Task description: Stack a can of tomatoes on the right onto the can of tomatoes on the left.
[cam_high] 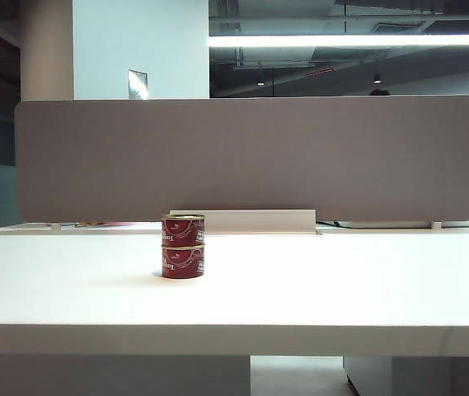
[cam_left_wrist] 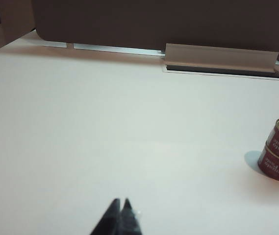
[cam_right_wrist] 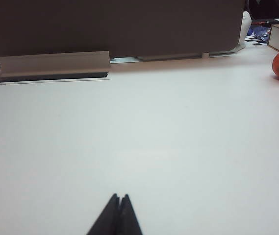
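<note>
Looking done here — upper can (cam_high: 183, 224) sits squarely on the lower can (cam_high: 183, 261), left of middle on the desk (cam_high: 341, 280). Left end effector (cam_left_wrist: 120, 201) and right end effector (cam_right_wrist: 119, 196) both pinched together, empty, well apart from the stack — nothing left but parking. Loads of bare desk all around.

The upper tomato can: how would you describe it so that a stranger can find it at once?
Look at the white table before the grey partition. Left of the middle stand two red cans, stacked. The upper tomato can sits on the lower can, and only it shows its metal lid.
</note>
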You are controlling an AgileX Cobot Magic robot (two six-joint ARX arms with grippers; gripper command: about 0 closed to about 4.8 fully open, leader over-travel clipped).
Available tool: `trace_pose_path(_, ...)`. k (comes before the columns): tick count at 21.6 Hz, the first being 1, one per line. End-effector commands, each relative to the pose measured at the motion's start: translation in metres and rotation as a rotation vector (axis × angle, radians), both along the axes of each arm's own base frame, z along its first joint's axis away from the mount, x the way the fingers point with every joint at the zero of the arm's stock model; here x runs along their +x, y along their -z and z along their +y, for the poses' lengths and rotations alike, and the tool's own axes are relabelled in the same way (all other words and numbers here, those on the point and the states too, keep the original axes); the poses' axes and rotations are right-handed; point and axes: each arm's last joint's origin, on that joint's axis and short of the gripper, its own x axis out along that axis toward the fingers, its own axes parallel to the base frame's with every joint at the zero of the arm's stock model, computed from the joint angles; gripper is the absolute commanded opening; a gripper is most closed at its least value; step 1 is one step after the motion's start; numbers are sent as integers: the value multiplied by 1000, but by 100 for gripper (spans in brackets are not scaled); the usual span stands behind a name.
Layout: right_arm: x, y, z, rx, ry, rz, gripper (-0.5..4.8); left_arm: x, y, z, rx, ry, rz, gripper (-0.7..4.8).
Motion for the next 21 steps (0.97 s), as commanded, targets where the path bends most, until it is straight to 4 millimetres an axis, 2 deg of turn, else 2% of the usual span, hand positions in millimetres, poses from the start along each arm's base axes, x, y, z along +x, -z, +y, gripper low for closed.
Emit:
trace_pose_path(1,0,4,0,-4,2,21,-1,0,-2,0,3,3,-14,-6)
trace_pose_path(21,0,4,0,-4,1,24,-1,0,-2,0,3,3,-14,-6)
